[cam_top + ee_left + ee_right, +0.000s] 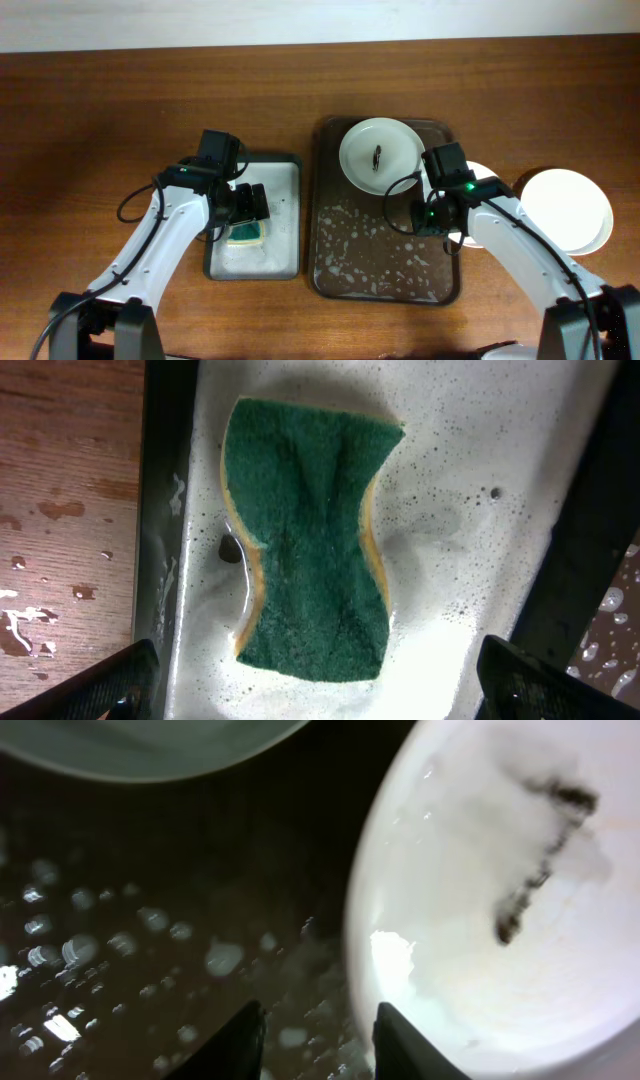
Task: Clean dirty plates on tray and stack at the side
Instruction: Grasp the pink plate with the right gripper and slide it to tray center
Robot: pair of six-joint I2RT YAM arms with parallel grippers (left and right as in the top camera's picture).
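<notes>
The dark brown tray [385, 262] lies mid-table, wet with foam. A white plate [380, 155] with a dark smear sits at its far end. A second white plate [484, 172] lies at the tray's right edge, mostly hidden under my right arm. In the right wrist view this plate [500, 890] shows a dark smear. My right gripper [315, 1040] is open and empty, its fingers just left of that plate's rim. A third pale plate [565, 208] rests on the table right of the tray. My left gripper [315, 680] is wide open above the green sponge [305, 550].
The sponge lies in the smaller grey tray [285, 190], left of the brown tray, in soapy water [470, 510]. Water drops dot the wood [50, 510] beside it. The table's far edge runs along the top of the overhead view.
</notes>
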